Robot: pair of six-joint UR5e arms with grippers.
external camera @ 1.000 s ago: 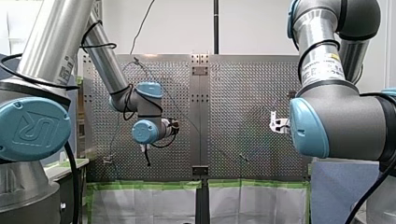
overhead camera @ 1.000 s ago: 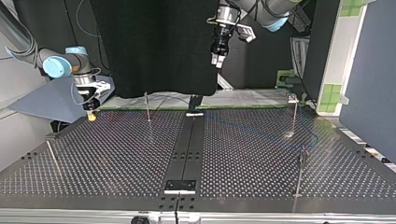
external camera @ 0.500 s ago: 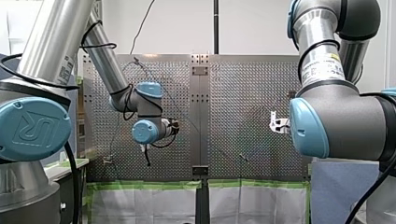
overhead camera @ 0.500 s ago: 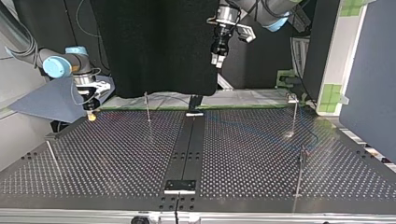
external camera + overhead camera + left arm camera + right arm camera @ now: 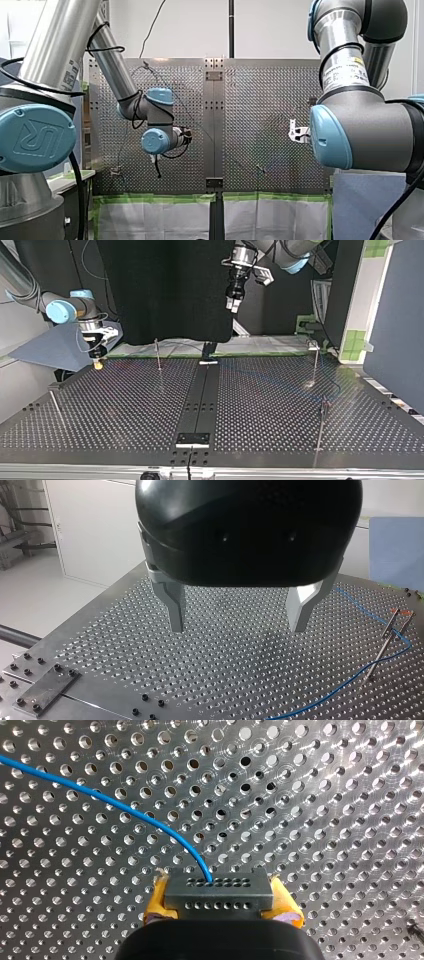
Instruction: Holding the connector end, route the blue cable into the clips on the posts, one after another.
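In the right wrist view my right gripper point(image 5: 219, 907) is shut, yellow pads point(image 5: 156, 903) on both sides, on a grey connector block point(image 5: 218, 889). The blue cable point(image 5: 125, 809) leaves the block and curves away over the perforated table. In the top view that gripper point(image 5: 98, 363) hangs low over the table's far left corner. My left gripper point(image 5: 232, 304) hangs high above the table's far middle. Its metal fingers point(image 5: 175, 607) stand wide open with nothing between them. Beside it the blue cable point(image 5: 371, 669) runs past a thin post with a clip point(image 5: 386, 639).
Thin posts stand on the table in the top view: one at the far left of middle point(image 5: 158, 355), one at the far right point(image 5: 315, 362), one at the near right point(image 5: 322, 425), one at the near left point(image 5: 55, 407). A dark centre strip point(image 5: 201, 400) splits the plate.
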